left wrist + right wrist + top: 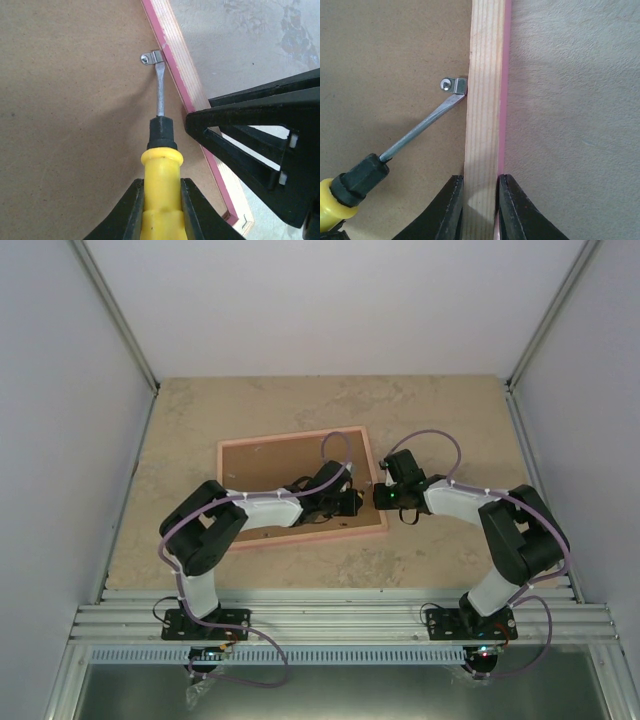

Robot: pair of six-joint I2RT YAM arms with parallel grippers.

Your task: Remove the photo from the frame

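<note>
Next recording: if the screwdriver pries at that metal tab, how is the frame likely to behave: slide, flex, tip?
The frame probably stays stiff: its rail looks like solid wood. Lying flat on the table, it seems unlikely to tip. It looks light, so the screwdriver might slide it, though the right end effector pinching the rail should steady it.

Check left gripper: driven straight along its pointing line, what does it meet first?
The left gripper carries a screwdriver whose tip sits at the metal clip on the frame rail; the clip comes first, it seems.
</note>
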